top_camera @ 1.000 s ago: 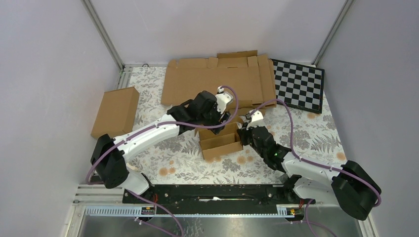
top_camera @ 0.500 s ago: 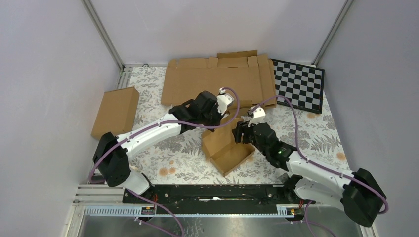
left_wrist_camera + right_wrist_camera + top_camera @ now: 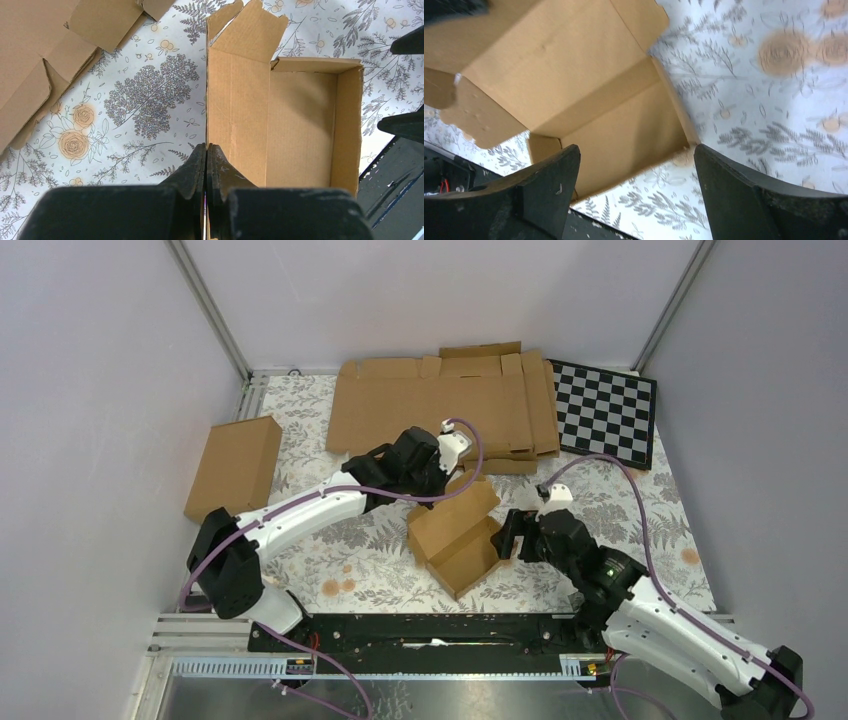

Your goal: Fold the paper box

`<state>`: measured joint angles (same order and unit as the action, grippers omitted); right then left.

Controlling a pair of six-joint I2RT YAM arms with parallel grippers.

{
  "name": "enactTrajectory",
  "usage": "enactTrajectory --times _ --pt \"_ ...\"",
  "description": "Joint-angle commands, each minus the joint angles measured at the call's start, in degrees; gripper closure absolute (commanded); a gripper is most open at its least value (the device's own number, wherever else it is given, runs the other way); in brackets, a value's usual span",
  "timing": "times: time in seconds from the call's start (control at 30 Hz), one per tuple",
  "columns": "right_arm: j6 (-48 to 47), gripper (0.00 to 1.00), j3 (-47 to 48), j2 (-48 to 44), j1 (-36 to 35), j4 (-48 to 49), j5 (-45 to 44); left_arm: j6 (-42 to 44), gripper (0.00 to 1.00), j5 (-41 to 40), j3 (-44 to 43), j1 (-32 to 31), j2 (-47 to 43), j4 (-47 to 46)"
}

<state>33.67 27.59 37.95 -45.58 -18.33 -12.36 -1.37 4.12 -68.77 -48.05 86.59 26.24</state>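
One paper box [image 3: 455, 537], left fingers [image 3: 192, 172] pinching its flap, right fingers [image 3: 549, 182] spread

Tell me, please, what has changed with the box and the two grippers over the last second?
The left gripper closed on an edge of the paper box. The right gripper let the box go, opened wide and drew back toward its base. The box swung round to lie diagonally. The larger carton, cardboard sheets and checkerboard stayed put.
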Motion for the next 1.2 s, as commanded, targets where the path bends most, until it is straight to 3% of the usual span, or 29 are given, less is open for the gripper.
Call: enactTrajectory --times 0.0,0.2,0.53,0.83,0.9,1.0,1.17 --pt "5.0 0.08 -1.5 -2.8 -0.1 -6.9 2.0 -0.3 1.00 1.4 -0.3 0.2 -3.2 -1.4" --pt "7.9 0.01 1.3 7.5 0.8 -6.3 8.0 -0.9 1.00 -2.0 -3.7 0.2 -2.7 3.2" --pt "16.7 0.13 -6.8 13.4 0.8 21.0 22.3 -1.4 1.00 2.1 -3.7 0.2 -4.5 1.0" --pt "16.3 0.17 -1.4 29.8 0.8 36.9 26.8 1.6 0.98 5.5 -8.1 1.3 0.2 -2.5" --pt "14.6 0.16 0.9 32.5 0.8 36.1 26.2 3.6 0.87 6.2 -8.1 2.1 0.8 -3.6" --pt "9.9 0.10 5.1 32.7 0.8 30.1 24.5 5.0 0.52 4.5 -7.8 2.4 0.4 -5.1" --pt "-1.9 0.00 8.6 25.7 0.8 20.4 16.5 4.0 0.32 0.3 -7.4 2.5 -2.1 -5.4"
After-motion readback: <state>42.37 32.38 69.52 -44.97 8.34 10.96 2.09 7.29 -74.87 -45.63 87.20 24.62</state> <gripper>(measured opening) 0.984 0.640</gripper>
